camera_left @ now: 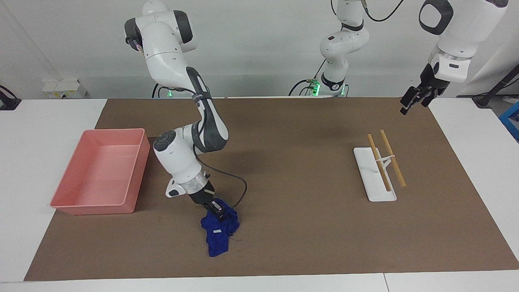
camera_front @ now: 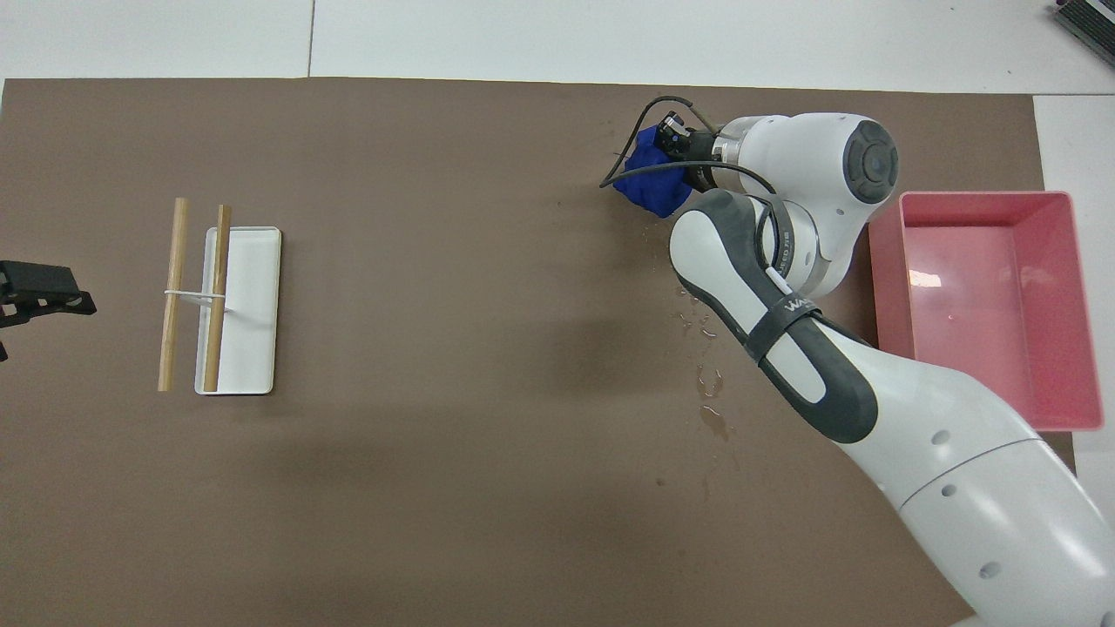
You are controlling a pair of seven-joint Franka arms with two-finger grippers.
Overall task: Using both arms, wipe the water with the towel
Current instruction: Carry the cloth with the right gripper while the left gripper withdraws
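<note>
The deep-blue towel lies bunched on the brown mat, its white tag showing. My right gripper is shut on its top and presses it down onto the mat. The water is a trail of small droplets on the mat, running from the towel toward the robots, partly under the right arm. My left gripper hangs open and empty in the air over the mat's edge at the left arm's end.
An empty pink tray sits at the right arm's end of the mat, beside the right arm. A white tray carrying two wooden sticks lies toward the left arm's end.
</note>
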